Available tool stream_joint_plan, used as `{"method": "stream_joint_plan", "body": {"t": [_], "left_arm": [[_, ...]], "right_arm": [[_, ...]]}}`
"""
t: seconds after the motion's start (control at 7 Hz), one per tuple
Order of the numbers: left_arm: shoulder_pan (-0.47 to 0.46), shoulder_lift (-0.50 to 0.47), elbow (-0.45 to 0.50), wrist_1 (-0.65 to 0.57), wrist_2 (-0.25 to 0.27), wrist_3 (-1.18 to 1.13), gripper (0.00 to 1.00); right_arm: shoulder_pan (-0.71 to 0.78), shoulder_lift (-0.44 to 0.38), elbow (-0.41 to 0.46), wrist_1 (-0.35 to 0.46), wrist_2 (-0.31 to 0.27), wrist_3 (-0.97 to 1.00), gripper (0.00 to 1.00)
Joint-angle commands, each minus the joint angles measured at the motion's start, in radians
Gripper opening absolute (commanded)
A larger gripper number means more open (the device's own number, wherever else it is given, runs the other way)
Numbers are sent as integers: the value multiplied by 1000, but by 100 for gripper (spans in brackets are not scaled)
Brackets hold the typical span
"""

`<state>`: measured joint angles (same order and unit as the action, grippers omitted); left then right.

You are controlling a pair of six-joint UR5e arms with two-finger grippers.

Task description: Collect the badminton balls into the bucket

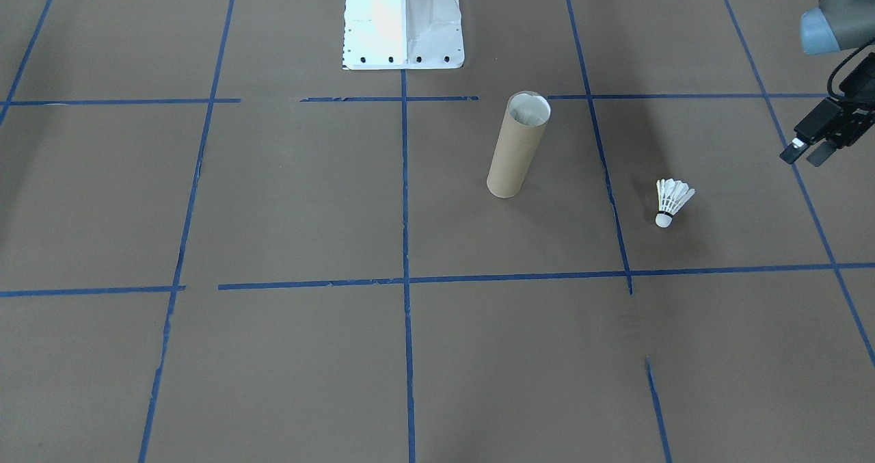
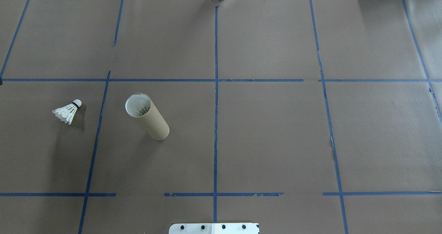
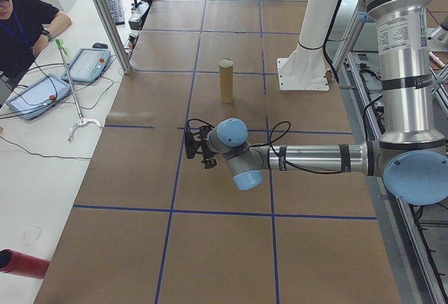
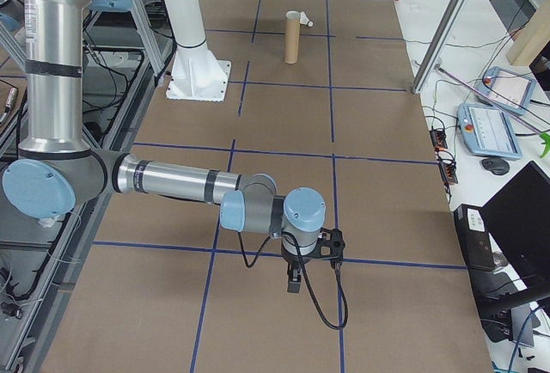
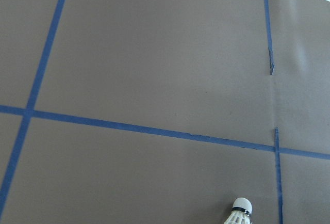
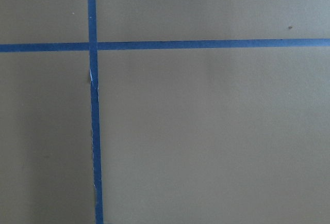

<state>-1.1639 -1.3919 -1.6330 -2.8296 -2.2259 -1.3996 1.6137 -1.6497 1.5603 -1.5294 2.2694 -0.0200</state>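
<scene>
A: What's in the bucket (image 2: 147, 117)?

B: It stands upright on the brown paper table (image 2: 269, 130), mouth up. Looking down into it from overhead, white feathers show against the pale inside, so at least one shuttlecock sits in there. How many, I can't tell.

A: And the loose badminton ball (image 2: 67, 111)?

B: It lies on its side on the table, on the robot's left of the bucket, well apart from it, with a blue tape line (image 2: 97, 130) running between the two. In the overhead view its cork tip points up and to the right, the skirt down and to the left. The left wrist camera catches just its tip at the bottom edge.

A: The grippers?

B: The left gripper (image 1: 806, 150) hangs at the right edge of the front-facing view, above the table and off to the side of the loose shuttlecock, touching nothing. Its fingers stand a little apart with nothing between them. The right gripper (image 4: 294, 280) shows only from the side camera, low over the table far from both things; whether it's spread or closed I can't tell.

A: Anything else around?

B: The white robot base (image 1: 402, 22) stands behind the bucket. A person (image 3: 24, 27) sits at the side bench, with tablets (image 3: 40, 95) lying there
</scene>
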Motion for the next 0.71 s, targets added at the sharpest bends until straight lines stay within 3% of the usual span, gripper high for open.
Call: {"method": "stream_joint_plan", "body": {"t": [0.0, 0.14, 0.57], "left_arm": [[212, 4, 2, -152, 234, -386, 100], [268, 1, 2, -154, 308, -489, 100], [406, -45, 63, -174, 428, -662, 96]], "right_arm": [[0, 1, 0, 0, 1, 0, 100], [0, 1, 0, 0, -1, 0, 100], [0, 1, 1, 0, -1, 0, 100]]}}
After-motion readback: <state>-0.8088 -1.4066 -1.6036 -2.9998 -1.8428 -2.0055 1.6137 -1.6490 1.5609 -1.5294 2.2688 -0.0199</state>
